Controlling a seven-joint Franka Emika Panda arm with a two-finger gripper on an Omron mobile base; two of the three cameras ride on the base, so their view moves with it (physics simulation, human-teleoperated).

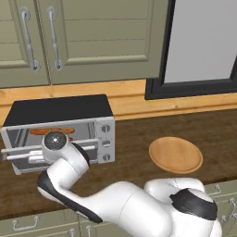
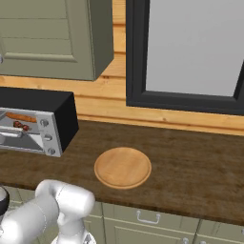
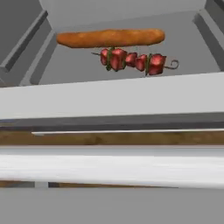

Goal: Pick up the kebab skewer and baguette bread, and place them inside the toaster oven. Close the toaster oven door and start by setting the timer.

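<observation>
Dark wooden countertop (image 2: 190,167) carries your boxy silver toaster oven (image 1: 62,125). Inside it, on the grey tray, you see the long orange-brown baguette (image 3: 110,38) beside the red-chunked kebab skewer (image 3: 133,61). Its door (image 3: 109,103) hangs partly open. You cannot tell the gripper's state.

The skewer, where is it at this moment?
The skewer lies on the grey tray inside the oven, just in front of the bread in the hand view.
</observation>
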